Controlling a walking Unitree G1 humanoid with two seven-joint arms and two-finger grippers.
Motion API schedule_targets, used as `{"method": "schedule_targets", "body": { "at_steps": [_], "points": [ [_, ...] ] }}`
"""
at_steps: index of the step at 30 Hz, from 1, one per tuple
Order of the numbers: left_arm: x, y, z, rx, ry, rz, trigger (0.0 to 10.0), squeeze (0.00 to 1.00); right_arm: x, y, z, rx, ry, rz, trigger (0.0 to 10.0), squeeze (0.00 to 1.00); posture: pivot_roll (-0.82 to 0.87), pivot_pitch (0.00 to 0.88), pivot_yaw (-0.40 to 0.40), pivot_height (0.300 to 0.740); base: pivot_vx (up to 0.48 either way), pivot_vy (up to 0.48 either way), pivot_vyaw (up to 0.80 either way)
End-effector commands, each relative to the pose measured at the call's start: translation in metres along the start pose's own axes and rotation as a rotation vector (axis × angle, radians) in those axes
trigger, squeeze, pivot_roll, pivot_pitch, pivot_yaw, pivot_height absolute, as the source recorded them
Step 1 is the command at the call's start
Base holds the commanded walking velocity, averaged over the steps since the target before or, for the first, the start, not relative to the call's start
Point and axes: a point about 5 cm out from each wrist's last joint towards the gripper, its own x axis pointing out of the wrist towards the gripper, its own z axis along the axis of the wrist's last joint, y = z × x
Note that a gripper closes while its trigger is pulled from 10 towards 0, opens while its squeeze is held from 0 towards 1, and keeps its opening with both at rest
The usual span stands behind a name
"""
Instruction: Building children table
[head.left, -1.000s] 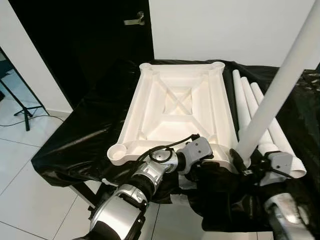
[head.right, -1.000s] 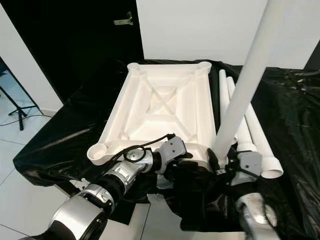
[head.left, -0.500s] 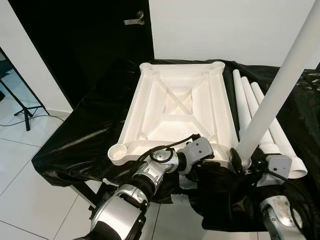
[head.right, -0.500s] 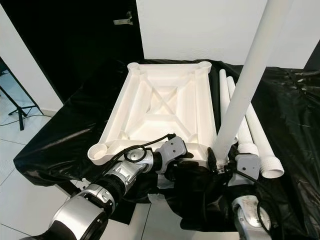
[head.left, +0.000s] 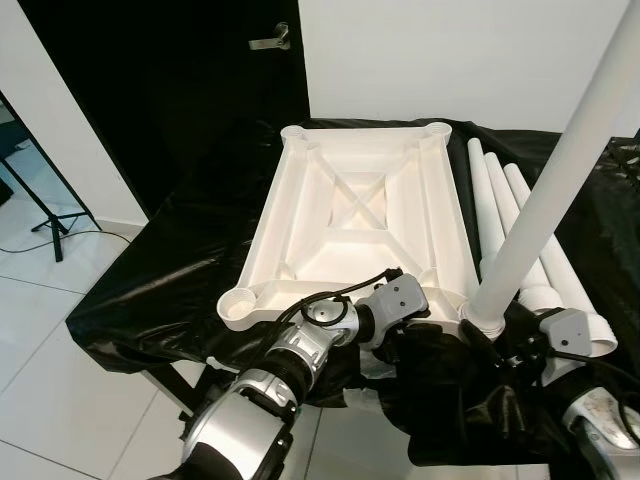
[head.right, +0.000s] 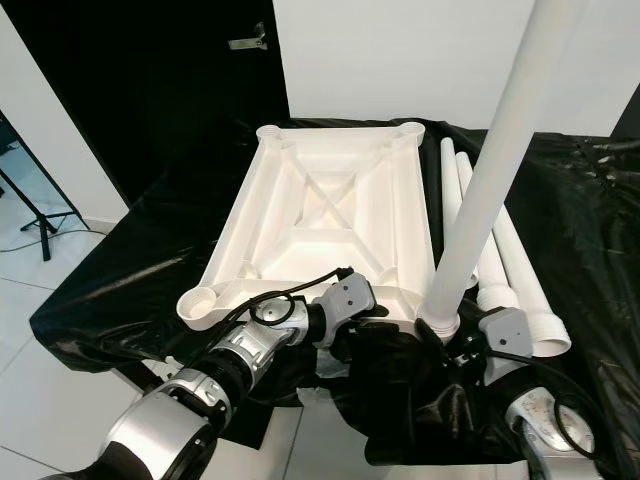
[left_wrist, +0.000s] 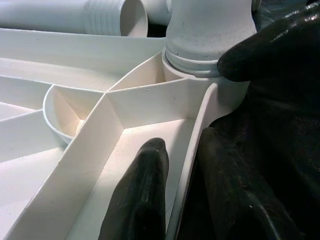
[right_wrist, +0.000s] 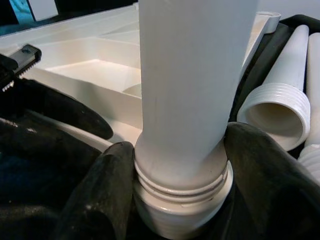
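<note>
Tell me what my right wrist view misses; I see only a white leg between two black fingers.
Observer: The leg stands nearly upright in the near right corner socket of the upturned tabletop.
Operator: Report the left gripper.
Observer: The left gripper pinches the tabletop's near rim beside that socket.
Operator: Count the spare legs.
Observer: Three spare legs lie side by side on the black sheet, right of the tabletop.

White tabletop (head.left: 355, 215) and white legs (head.left: 560, 170), glossy black sheet (head.left: 170, 270), silver arms with black fingers (right_wrist: 100, 195), white floor tiles (head.left: 50, 330).
</note>
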Motion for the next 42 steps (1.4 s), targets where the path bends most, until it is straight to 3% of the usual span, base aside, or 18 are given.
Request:
{"method": "schedule_targets", "body": {
  "at_steps": [1, 7, 11, 21, 22, 23, 25, 26, 29, 30, 31, 36, 42],
  "points": [
    [-0.001, -0.019, -0.043, -0.112, 0.161, 0.032, 10.0, 0.00, 0.000, -0.008, 0.004, -0.008, -0.029, -0.033, 0.0, 0.00, 0.06, 0.000, 0.053, 0.740, 0.000, 0.000, 0.00],
    [-0.004, -0.018, -0.045, -0.107, 0.171, 0.033, 10.0, 0.00, 0.000, 0.000, 0.003, 0.022, -0.041, -0.050, 0.0, 0.00, 0.07, 0.000, 0.049, 0.740, 0.000, 0.000, 0.00],
    [-0.006, -0.014, -0.044, -0.101, 0.176, 0.047, 10.0, 0.00, -0.002, 0.013, 0.000, 0.082, -0.055, -0.173, 0.0, 0.00, 0.07, 0.000, 0.043, 0.740, 0.000, 0.000, 0.00],
    [-0.005, -0.015, -0.042, -0.103, 0.164, 0.047, 10.0, 0.00, -0.005, 0.025, -0.004, 0.145, -0.049, -0.358, 0.0, 0.00, 0.07, 0.000, 0.048, 0.740, 0.000, 0.000, 0.00],
    [-0.005, -0.015, -0.043, -0.103, 0.166, 0.045, 10.0, 0.00, -0.006, 0.026, -0.005, 0.150, -0.041, -0.374, 9.3, 0.00, 0.06, 0.000, 0.054, 0.740, 0.000, 0.000, 0.00],
    [-0.005, -0.015, -0.044, -0.102, 0.168, 0.044, 10.0, 0.00, -0.005, 0.026, -0.006, 0.153, -0.036, -0.374, 10.0, 0.00, 0.06, 0.000, 0.054, 0.740, 0.000, 0.000, 0.00],
    [-0.005, -0.015, -0.044, -0.102, 0.169, 0.043, 10.0, 0.00, -0.005, 0.027, -0.006, 0.152, -0.035, -0.372, 10.0, 0.00, 0.06, 0.000, 0.054, 0.740, 0.000, 0.000, 0.00],
    [-0.005, -0.015, -0.044, -0.101, 0.169, 0.042, 10.0, 0.00, -0.005, 0.026, -0.006, 0.151, -0.039, -0.368, 10.0, 1.00, 0.06, 0.000, 0.055, 0.740, 0.000, 0.000, 0.00],
    [-0.004, -0.016, -0.043, -0.100, 0.168, 0.039, 10.0, 0.00, -0.004, 0.024, -0.004, 0.133, -0.046, -0.334, 10.0, 1.00, 0.06, 0.000, 0.056, 0.740, 0.000, 0.000, 0.00],
    [-0.003, -0.016, -0.042, -0.101, 0.165, 0.037, 10.0, 0.00, -0.003, 0.019, -0.002, 0.105, -0.051, -0.294, 10.0, 0.29, 0.05, 0.000, 0.054, 0.740, 0.000, 0.000, 0.00],
    [-0.002, -0.017, -0.042, -0.102, 0.163, 0.034, 10.0, 0.00, -0.001, 0.013, 0.002, 0.076, -0.063, -0.256, 10.0, 0.00, 0.05, 0.000, 0.054, 0.740, 0.000, 0.000, 0.00],
    [-0.001, -0.020, -0.042, -0.105, 0.162, 0.028, 10.0, 0.00, 0.004, -0.002, 0.013, -0.012, -0.094, -0.163, 10.0, 0.00, 0.05, 0.000, 0.054, 0.740, 0.000, 0.000, 0.00],
    [-0.001, -0.019, -0.042, -0.109, 0.161, 0.033, 10.0, 0.00, 0.008, -0.001, 0.018, -0.048, -0.105, -0.103, 10.0, 0.00, 0.06, 0.000, 0.050, 0.740, 0.000, 0.000, 0.00]
  ]
}}
